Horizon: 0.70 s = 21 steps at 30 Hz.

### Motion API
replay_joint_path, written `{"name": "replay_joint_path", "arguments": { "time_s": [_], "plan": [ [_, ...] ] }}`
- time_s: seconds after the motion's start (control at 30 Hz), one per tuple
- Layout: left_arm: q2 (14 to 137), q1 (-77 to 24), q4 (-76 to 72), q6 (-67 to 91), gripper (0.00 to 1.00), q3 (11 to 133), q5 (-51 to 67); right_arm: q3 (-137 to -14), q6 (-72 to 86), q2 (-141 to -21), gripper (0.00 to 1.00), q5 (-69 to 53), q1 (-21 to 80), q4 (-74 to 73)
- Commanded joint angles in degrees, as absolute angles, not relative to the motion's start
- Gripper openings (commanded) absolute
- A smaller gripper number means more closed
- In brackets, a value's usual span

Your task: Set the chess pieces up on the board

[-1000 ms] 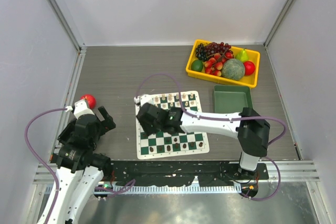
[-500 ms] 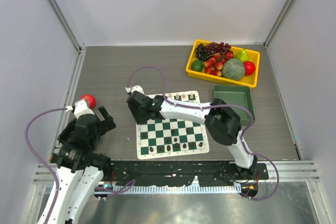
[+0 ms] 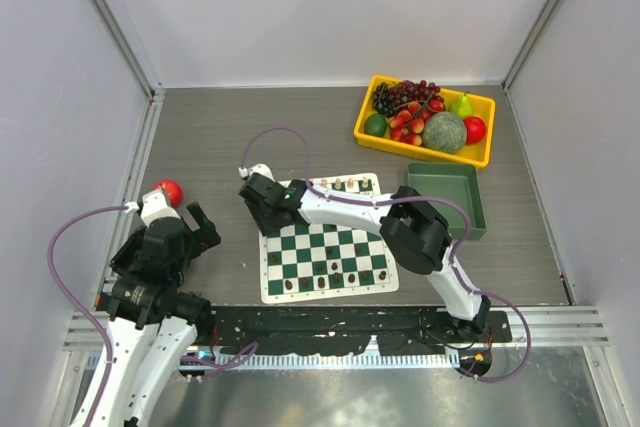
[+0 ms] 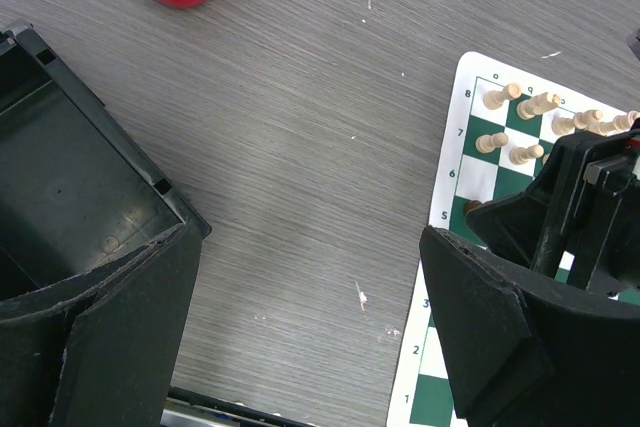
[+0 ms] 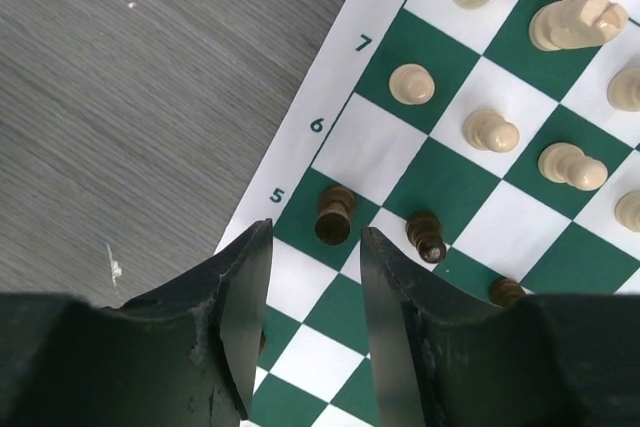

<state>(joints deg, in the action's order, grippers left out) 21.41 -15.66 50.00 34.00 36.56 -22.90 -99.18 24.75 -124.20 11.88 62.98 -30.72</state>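
Three views, each giving something of its own. From above only: grey wood-grain table point(image 3: 220, 137) closed in by pale walls, both arms whole, yellow tray point(image 3: 430, 152) of fruit at the far right, plain green bin point(image 3: 445, 197) just in front of it. Chequered board point(image 3: 300, 272) flat near the middle of the near edge, left of the bin, with cream chess pieces point(image 3: 340, 185) along the far rows and dark chess pieces point(image 3: 335, 275) in the near rows. Red apple point(image 3: 168, 190) well apart to the left, near the left gripper point(image 3: 195, 219); seen again at the top of the left wrist view, along with the board's corner, its rank numbers and the right arm above it. Only in the right wrist view: single squares and chessmen up close, cream pawns on rank seven, a dark piece point(image 5: 333, 215) on the first green square of rank five, another dark one just beside it. Left gripper spread fully wide over bare table, holding and touching nothing. Right gripper point(image 5: 308, 297) about half open above the board's left edge, fingertips point(image 5: 245, 287) close to the dark piece on rank five, nothing between them; contact with it not possible to tell.
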Motion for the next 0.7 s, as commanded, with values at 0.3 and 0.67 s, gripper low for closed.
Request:
{"name": "replay_joint_path", "arguments": {
  "time_s": [0.3,0.67],
  "plan": [
    [21.7,-15.4,48.6,33.8,0.99,36.5,-22.8,-104.1,23.5,-127.0,0.31,12.0,62.0,-31.7],
    [21.9,-15.4,48.6,33.8,0.99,36.5,-22.9,-99.4,22.4,-118.7,0.2,13.1,63.5,-30.9]
  ]
}}
